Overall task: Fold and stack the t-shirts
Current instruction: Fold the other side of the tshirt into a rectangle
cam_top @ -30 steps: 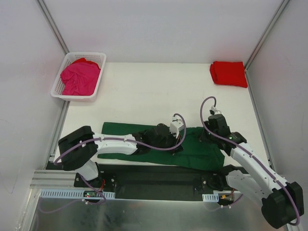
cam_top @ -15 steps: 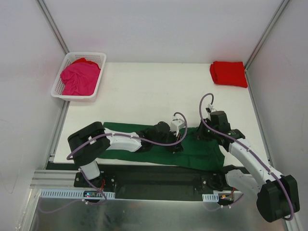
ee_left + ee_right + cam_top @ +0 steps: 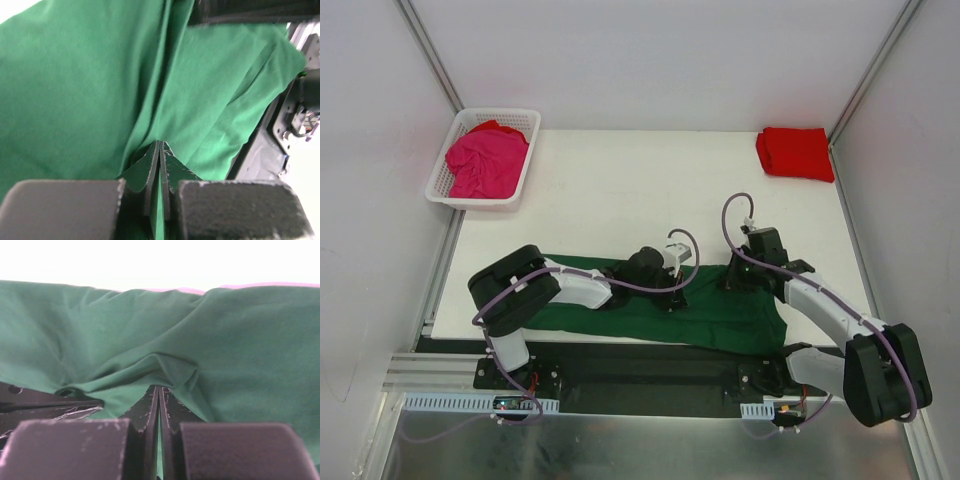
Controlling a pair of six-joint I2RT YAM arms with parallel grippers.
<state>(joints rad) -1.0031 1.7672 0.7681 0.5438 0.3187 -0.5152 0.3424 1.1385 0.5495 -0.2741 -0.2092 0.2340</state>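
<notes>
The dark green t-shirt (image 3: pixel 720 318) lies spread along the near edge of the table. My left gripper (image 3: pixel 667 291) sits low over its middle, shut on a pinch of green cloth (image 3: pixel 90 90) that runs between its fingertips (image 3: pixel 160 146). My right gripper (image 3: pixel 730 279) is at the shirt's upper right part, shut on a raised fold of the same cloth (image 3: pixel 165 367); its tips (image 3: pixel 159 389) pinch a thin layer. The folded red t-shirt (image 3: pixel 795 152) lies at the far right corner. The magenta t-shirt (image 3: pixel 485 160) lies crumpled in the basket.
The white lattice basket (image 3: pixel 442 192) stands at the far left corner. The black rail along the table's near edge (image 3: pixel 650 365) runs under the shirt's hem. Grey walls and metal posts enclose the table on three sides.
Both grippers have moved left across the green shirt, staying shut on it. The right arm has stretched further in, and the cloth between the grippers has bunched.
</notes>
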